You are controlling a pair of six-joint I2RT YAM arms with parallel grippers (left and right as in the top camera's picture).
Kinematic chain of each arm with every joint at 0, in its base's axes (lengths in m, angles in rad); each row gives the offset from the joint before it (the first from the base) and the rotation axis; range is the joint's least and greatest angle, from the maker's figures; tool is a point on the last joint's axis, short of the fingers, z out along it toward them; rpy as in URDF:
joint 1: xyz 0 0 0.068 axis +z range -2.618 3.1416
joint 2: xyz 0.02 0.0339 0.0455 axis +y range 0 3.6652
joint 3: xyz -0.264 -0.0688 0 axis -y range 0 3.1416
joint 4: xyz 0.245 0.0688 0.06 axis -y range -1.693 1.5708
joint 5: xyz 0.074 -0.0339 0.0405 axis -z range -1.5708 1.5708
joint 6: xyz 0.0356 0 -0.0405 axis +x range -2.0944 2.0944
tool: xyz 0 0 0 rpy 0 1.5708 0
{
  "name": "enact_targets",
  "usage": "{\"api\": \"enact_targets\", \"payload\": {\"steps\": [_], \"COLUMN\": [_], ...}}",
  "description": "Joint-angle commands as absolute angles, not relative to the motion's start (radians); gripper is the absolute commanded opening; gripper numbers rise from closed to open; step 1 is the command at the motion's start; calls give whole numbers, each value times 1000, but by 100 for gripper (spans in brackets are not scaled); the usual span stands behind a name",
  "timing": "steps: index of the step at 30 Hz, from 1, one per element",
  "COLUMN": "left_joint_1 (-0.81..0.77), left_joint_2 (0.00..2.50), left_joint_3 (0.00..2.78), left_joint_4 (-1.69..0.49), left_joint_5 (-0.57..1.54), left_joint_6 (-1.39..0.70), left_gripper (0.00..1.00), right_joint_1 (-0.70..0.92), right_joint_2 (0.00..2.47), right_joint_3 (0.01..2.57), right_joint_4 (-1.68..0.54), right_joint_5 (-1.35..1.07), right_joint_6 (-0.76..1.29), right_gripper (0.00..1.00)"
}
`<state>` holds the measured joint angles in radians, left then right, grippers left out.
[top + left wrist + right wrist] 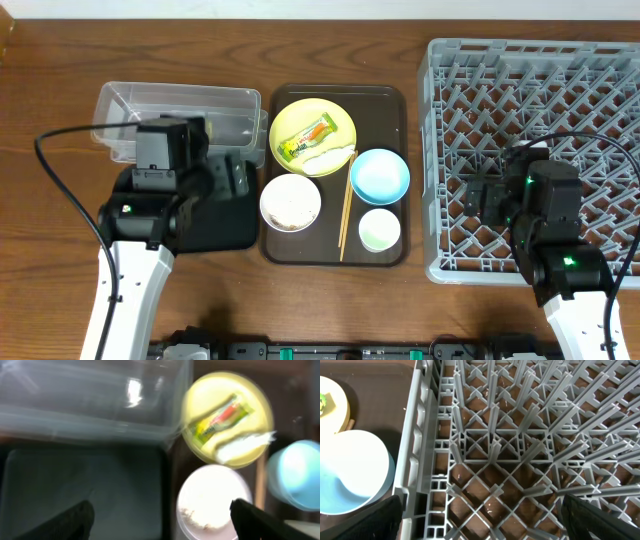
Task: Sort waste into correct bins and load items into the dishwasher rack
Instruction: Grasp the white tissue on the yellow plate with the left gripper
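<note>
The yellow plate [313,135] holds the green-and-orange wrapper [304,140] and the white tissue [330,158]. The white bowl [290,202] holds rice scraps [197,515]. The light-blue bowl [380,175], pale cup [380,230] and chopsticks [346,210] lie on the brown tray. The clear tub [180,115] and black tray [215,220] are at left. My left gripper [162,520] is open and empty over the black tray's right edge, beside the white bowl. My right gripper [482,515] is open and empty over the grey rack [530,150], near its left wall.
The brown serving tray [395,105] sits between the bins and the rack. The rack's upright pegs [520,420] stand just ahead of my right gripper. Wooden table [60,60] surrounds everything.
</note>
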<state>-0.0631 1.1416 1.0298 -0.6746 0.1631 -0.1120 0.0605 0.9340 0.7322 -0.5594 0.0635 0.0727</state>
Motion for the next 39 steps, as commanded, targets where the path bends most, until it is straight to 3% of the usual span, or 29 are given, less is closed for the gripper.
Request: {"api": "enact_targets", "payload": {"steps": [1,13,20,39], "left_joint_1": [-80,-316,-426,-453], "left_joint_2": [1177,1473,1637,1836], "left_joint_3": [1047,1102,1102,1102], "left_joint_4": [-592,-318,-235,-168], "left_joint_5": [231,223,224,142], "left_joint_6": [-43,268,280,280], "left_gripper": [89,89,85,74], "right_joint_1": [66,66,66,66], "right_joint_2": [934,934,935,936], "right_joint_3": [754,754,754,754], "right_joint_4": [-561,-572,-573,-580], "right_joint_5": [63,63,63,63], "right_joint_6": [89,89,89,89], "right_gripper": [99,99,99,99]}}
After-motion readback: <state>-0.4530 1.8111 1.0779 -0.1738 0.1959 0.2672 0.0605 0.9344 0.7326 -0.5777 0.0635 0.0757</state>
